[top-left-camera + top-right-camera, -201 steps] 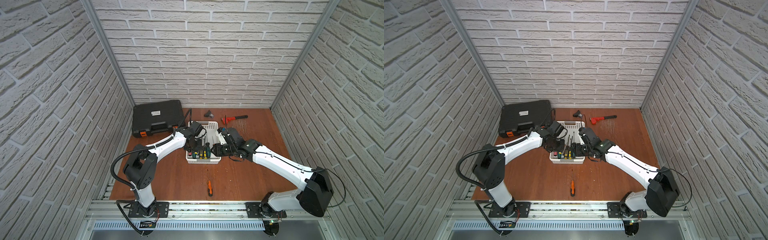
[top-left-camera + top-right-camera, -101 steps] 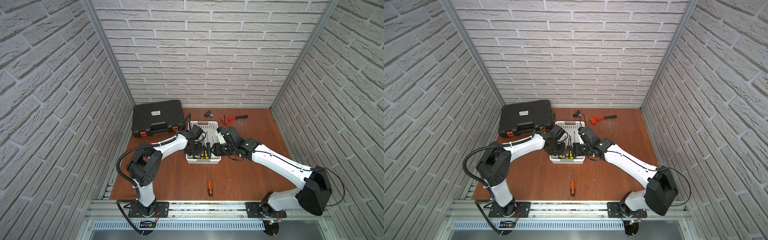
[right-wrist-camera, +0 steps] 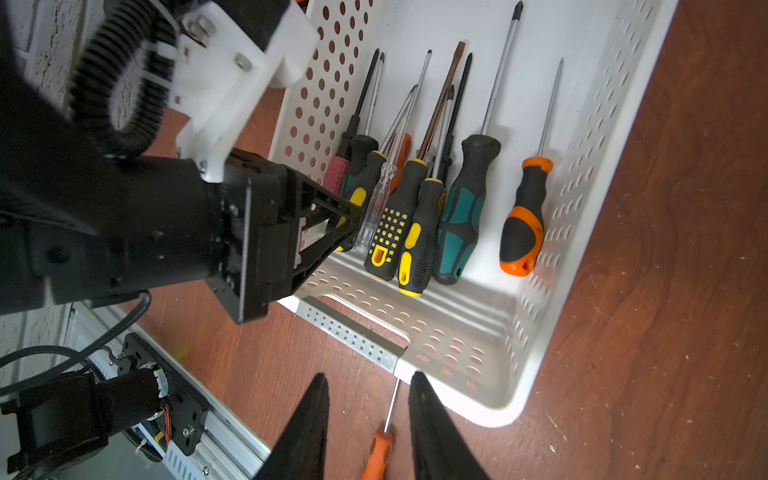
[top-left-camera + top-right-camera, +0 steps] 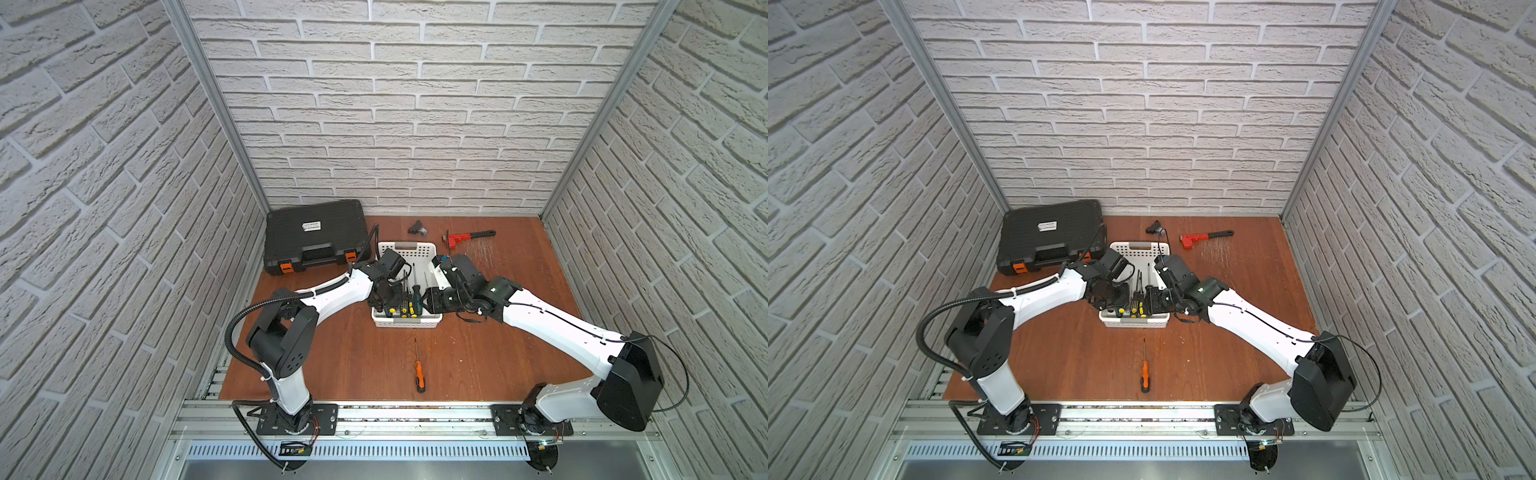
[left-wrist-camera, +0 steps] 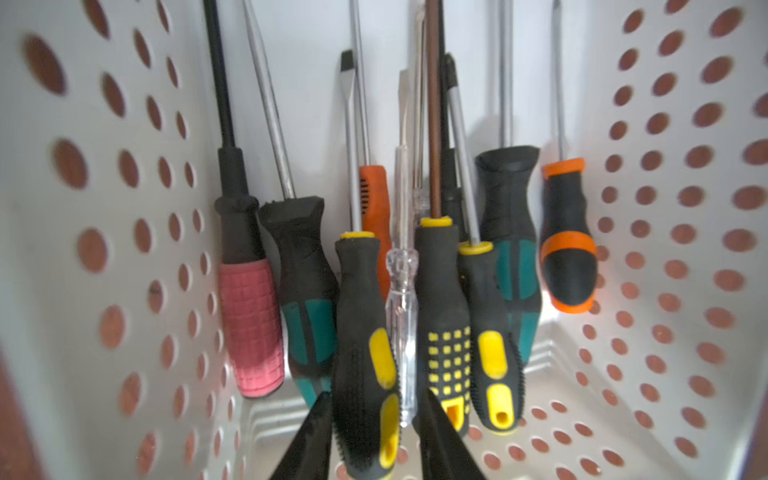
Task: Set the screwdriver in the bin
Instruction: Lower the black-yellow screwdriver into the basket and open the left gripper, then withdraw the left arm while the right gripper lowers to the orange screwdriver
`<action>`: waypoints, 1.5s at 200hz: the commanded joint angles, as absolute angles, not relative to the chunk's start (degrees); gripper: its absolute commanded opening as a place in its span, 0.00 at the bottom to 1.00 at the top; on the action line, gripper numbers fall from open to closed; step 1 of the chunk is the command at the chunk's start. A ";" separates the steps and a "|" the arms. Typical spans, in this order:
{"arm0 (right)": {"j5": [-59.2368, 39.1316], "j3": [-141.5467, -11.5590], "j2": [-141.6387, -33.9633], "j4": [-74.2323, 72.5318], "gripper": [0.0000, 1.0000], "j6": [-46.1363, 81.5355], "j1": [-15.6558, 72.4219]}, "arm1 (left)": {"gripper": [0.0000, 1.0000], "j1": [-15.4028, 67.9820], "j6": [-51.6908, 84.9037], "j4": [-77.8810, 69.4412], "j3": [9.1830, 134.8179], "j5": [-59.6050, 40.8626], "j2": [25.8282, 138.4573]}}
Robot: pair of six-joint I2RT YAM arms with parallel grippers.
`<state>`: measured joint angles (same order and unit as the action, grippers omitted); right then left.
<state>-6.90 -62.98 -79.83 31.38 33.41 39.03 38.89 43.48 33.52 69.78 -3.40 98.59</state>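
RISK: left gripper (image 5: 372,397), jaws loosely parted round the black-and-yellow screwdriver (image 5: 359,299), may snag it or the clear tester (image 5: 401,299) when pulling out, since the handles lie packed | LOOK: ribbed black handle, yellow insets, lying in the bin (image 5: 665,208) among others | right gripper (image 3: 369,375) spread, empty, over the table (image 3: 665,291)

White label (image 4: 312,226) on black case (image 4: 291,249) — print too small, unreadable
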 commanded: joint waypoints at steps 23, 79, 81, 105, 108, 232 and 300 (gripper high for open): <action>-3.25 -64.30 -76.54 32.76 0.35 33.27 41.54 | 0.39 38.59 42.50 35.57 70.22 -1.46 91.69; 1.22 -61.86 -73.65 35.02 0.35 33.49 45.35 | 0.41 39.01 43.91 37.71 64.61 -0.03 83.73; 1.40 -61.72 -73.52 35.25 0.35 33.49 45.68 | 0.41 39.02 44.05 37.79 64.36 0.04 83.16; 4.25 -59.20 -71.59 38.01 0.36 33.94 49.34 | 0.43 39.02 45.79 41.00 60.95 4.21 76.08; 4.49 -58.72 -71.41 38.13 0.36 34.20 49.88 | 0.44 39.02 46.05 41.23 60.50 4.49 75.14; -2.23 -51.41 -86.46 30.50 0.49 49.07 64.44 | 0.49 39.03 51.24 43.85 47.19 12.22 58.11; -3.78 -53.69 -93.71 32.41 0.50 49.62 64.53 | 0.50 37.41 50.40 43.06 44.96 12.13 56.20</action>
<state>-3.01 -51.94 -92.42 32.10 49.06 64.29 38.24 51.05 43.86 46.48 10.81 57.98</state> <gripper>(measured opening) 0.497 0.496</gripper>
